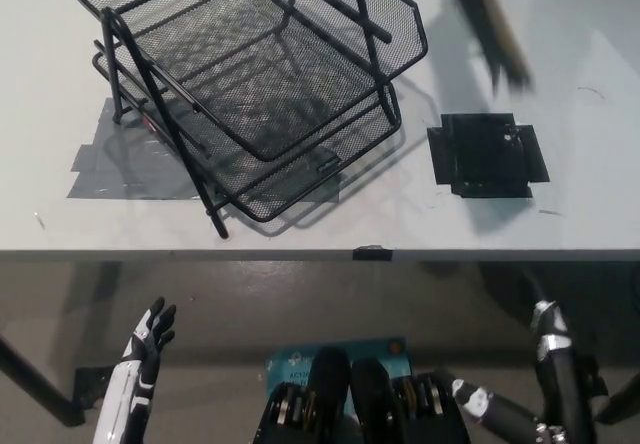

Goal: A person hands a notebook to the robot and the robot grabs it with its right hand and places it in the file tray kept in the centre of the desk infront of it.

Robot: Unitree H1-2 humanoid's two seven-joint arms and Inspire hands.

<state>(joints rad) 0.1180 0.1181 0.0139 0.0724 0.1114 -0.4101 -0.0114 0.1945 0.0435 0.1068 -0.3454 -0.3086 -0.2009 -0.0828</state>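
Observation:
A black wire-mesh file tray (250, 74) with stacked tiers stands on the white desk (560, 214), left of centre. At the upper right a thin dark object with a tan edge (492, 26) hangs blurred above the desk; it looks like the notebook seen edge-on, and what holds it is out of frame. My black right arm (553, 364) rises at the lower right, below the desk's front edge; its hand is lost against the dark floor. My white left hand (147, 349) rests at the lower left below the desk, fingers apart and empty.
A black square patch (488, 154) lies flat on the desk right of the tray. Grey tape strips (110, 169) sit under the tray's left side. The desk's front edge (300, 254) runs across the picture.

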